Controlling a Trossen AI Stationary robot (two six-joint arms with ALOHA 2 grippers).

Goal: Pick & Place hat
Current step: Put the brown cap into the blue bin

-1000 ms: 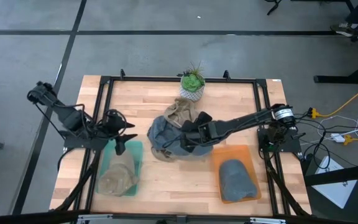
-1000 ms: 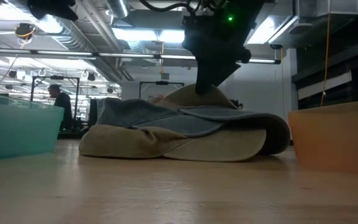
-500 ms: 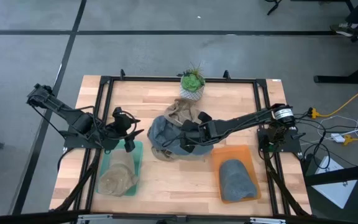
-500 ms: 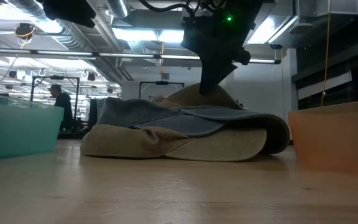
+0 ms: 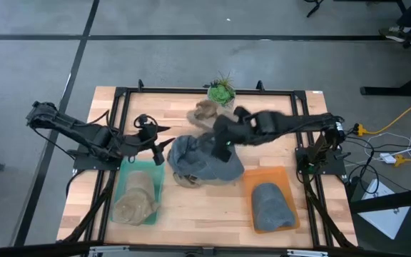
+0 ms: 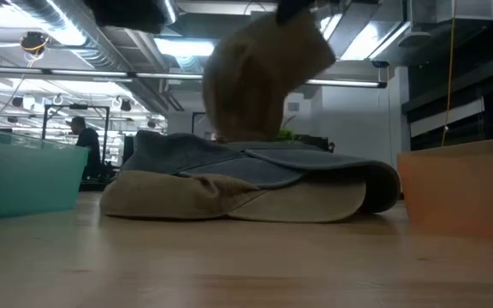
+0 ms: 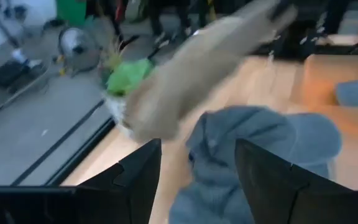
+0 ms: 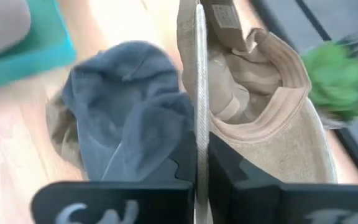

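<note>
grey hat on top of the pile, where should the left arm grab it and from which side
Probably its near, left-facing edge. The grey hat lies slumped flat over a tan one, its rim draping toward the left gripper, whose fingers are open beside it. Come in low from the left and pinch that loose fold. The right gripper is busy, shut on the lifted tan hat.

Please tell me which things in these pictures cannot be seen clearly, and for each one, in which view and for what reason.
- Tan hat held by the right gripper: blurred in the low and left wrist views.
- Right gripper, low view: cut off by the top edge.
- Pile of hats: how many cannot be told; the gray hat covers the ones below.
- Plant: blurred in both wrist views.
- Left gripper: small and dark in the high view.
</note>
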